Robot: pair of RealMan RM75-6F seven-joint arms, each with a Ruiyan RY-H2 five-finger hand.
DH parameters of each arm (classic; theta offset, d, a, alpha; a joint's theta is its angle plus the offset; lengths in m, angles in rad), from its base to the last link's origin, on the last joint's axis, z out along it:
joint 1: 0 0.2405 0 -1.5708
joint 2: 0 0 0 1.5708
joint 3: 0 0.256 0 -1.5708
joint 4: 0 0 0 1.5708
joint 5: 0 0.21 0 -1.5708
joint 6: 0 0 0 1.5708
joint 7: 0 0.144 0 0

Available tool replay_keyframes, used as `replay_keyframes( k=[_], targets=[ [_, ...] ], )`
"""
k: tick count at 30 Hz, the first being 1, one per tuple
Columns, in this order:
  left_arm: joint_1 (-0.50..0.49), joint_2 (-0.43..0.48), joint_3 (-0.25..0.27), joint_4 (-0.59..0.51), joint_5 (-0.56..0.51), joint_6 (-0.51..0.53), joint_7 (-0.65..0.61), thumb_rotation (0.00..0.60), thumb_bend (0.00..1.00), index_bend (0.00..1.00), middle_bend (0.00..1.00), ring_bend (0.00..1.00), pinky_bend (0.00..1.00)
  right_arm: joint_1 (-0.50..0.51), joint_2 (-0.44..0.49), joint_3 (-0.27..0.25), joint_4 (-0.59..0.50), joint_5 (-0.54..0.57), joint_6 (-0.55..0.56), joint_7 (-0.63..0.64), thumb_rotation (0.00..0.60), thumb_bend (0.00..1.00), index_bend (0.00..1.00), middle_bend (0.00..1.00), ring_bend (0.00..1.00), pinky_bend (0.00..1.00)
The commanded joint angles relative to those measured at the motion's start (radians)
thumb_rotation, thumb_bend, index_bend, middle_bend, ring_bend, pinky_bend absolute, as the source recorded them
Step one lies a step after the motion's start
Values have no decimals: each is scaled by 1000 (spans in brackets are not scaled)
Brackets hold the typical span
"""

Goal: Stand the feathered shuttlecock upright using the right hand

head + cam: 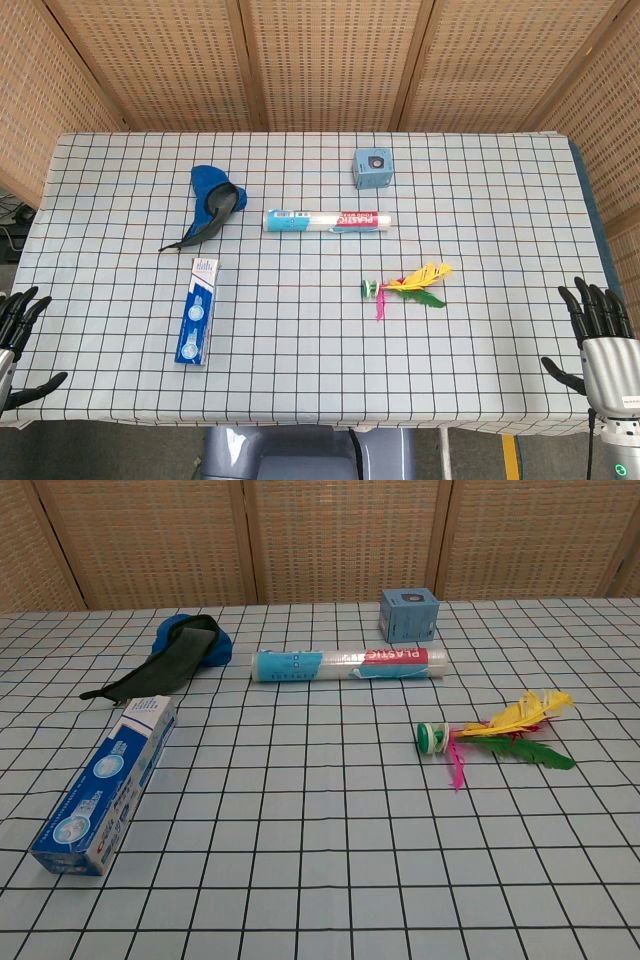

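Woven wicker screens [330,60] (wood-framed panels) stand behind the table [500,390] draped in grid-checked cloth.

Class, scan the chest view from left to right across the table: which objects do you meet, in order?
Toothpaste box → blue pouch with dark strap → plastic-wrap roll → blue cube → feathered shuttlecock, lying on its side.

1. The shuttlecock [405,285] lies on its side on the tabletop [500,200], right of centre.
2. The roll [327,221] lies behind it, the small box [373,168] further back.
3. The toothpaste box [199,311] lies at left, before the eye mask [211,203].
4. Each robot hand, left [18,345] and right [600,335], sits beside a near corner.
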Motion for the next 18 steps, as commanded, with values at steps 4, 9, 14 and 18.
replay_keyframes(
  k=[4,9,14,18],
  targets=[
    [-3,-15,-8,14,5,10,-15,600,0,0,0,0,0,2,-1,-3,-3,3,-9,2,600,0,0,0,0,0],
    [-7,-27,-13,30,-3,6,-17,600,0,0,0,0,0,42,5,4,-15,29,-89,19,600,0,0,0,0,0],
    [-25,-37,-19,25,-33,-40,4,600,0,0,0,0,0,168,44,58,-34,114,-295,-30,600,0,4,0,0,0],
    [-43,-54,-34,24,-73,-79,33,600,0,0,0,0,0,317,61,124,-29,212,-503,-80,600,1,129,0,0,0]
  ],
)
